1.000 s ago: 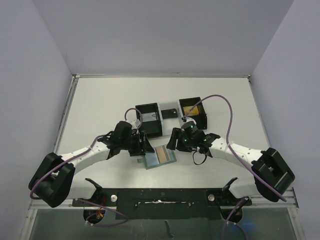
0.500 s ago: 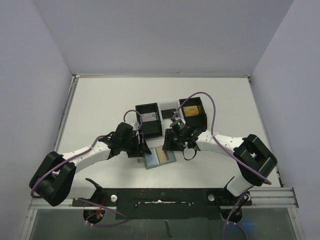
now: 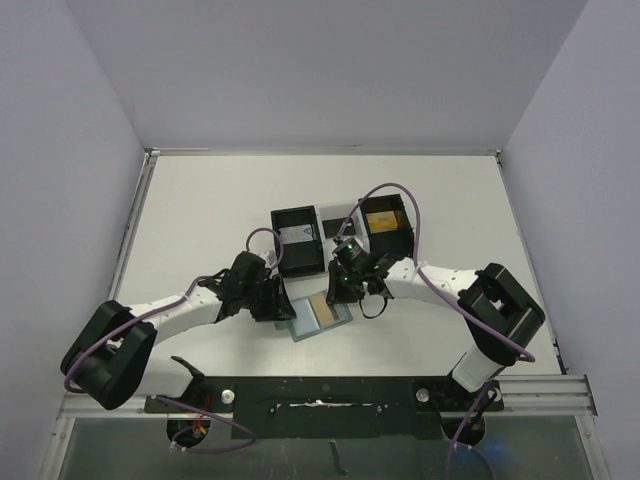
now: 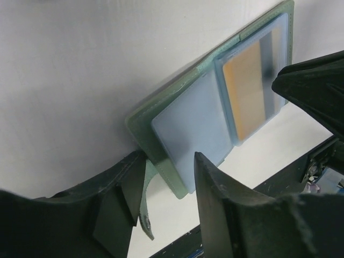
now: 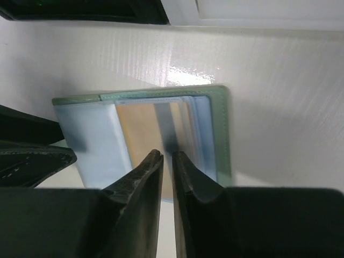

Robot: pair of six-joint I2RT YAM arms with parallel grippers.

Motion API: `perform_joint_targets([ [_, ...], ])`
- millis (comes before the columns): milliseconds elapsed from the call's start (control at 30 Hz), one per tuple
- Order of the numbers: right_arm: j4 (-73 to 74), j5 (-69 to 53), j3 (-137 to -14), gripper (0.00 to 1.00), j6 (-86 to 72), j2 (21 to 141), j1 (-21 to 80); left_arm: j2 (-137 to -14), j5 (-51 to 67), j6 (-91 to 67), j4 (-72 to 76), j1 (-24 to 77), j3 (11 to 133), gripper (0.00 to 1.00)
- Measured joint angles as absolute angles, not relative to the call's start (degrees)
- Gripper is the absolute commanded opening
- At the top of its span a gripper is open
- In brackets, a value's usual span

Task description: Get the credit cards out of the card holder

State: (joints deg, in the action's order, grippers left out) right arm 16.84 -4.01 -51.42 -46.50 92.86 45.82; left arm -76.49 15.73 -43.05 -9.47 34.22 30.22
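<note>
**Twin white arms with black joints and purple wiring**

The left arm (image 3: pixel 165 312) and right arm (image 3: pixel 440 283) share one build: smooth white tubular links joined by bulky matte black joint housings with rounded corners. A thin purple cable (image 3: pixel 400 190) runs along each arm, looping free of the casing. A small green light (image 3: pixel 349 243) glows on the right wrist. The left gripper (image 4: pixel 169 161) has thick black fingers (image 4: pixel 226 209) with a grainy surface and bevelled edges. The right gripper (image 5: pixel 167 156) has the same dark fingers (image 5: pixel 142 185), tapering to narrow tips.
</note>
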Motion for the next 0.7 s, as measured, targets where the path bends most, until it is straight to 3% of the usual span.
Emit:
perform_joint_targets([
  [200, 16.82, -5.85, -51.86, 0.13, -45.58, 92.86, 45.84, -77.67, 16.97, -43.33, -6.5, 34.3, 29.63, 0.36],
  [500, 20.88, -2.9, -53.65, 0.45, -44.99, 92.9, 45.87, -77.65, 16.93, -43.33, -6.15, 34.41, 29.5, 0.35],
  [700, 24.38, 0.47, -57.1, 0.48, -42.68, 94.7, 46.02, -77.67, 16.93, -43.29, -6.15, 34.41, 29.5, 0.35],
])
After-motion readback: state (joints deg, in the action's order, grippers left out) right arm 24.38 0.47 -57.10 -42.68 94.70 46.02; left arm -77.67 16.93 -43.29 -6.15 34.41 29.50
